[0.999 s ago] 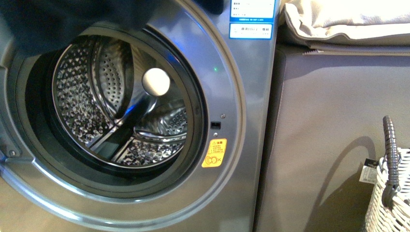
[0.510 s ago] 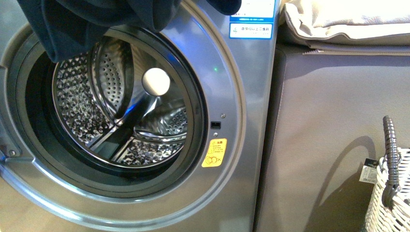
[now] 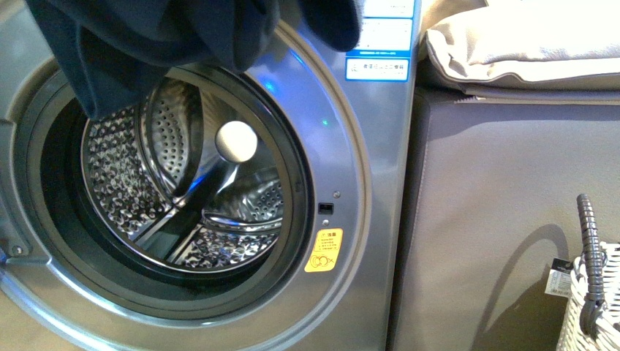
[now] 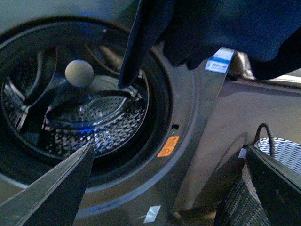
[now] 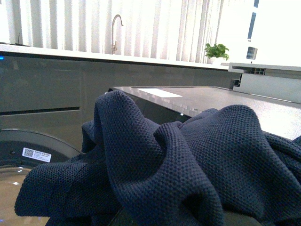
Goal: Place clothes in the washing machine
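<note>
Navy clothes (image 3: 161, 36) bunched top left, hanging lengthwise down over upper rim of open washing machine (image 3: 365, 183) mouth, upper part cut off; left jaws wide apart, empty; right jaws buried under fabric, grip cannot tell.

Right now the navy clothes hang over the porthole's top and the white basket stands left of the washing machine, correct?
No: the front view shows the white basket right of the washing machine, not left. The navy clothes do hang over the porthole's top.
</note>
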`<state>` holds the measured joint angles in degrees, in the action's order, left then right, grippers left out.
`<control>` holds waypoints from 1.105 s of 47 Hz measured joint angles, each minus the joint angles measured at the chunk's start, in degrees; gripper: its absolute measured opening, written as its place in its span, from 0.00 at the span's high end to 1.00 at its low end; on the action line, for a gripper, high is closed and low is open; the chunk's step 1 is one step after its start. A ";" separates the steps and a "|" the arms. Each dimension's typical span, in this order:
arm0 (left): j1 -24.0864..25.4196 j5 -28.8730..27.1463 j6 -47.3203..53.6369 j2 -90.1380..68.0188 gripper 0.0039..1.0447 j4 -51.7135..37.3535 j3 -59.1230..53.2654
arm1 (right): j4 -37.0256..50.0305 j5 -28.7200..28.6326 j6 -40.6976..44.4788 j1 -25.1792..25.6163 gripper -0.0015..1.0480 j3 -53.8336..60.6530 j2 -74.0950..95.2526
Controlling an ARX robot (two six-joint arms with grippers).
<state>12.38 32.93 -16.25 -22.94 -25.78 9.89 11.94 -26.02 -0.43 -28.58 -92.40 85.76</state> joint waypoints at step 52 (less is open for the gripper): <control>4.76 32.30 -24.52 -56.24 0.06 -48.00 49.94 | 0.00 0.02 0.00 0.00 0.88 0.00 -0.02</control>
<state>17.15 65.23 -40.77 -79.18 -73.78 59.83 11.94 -26.00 -0.43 -28.58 -92.40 85.73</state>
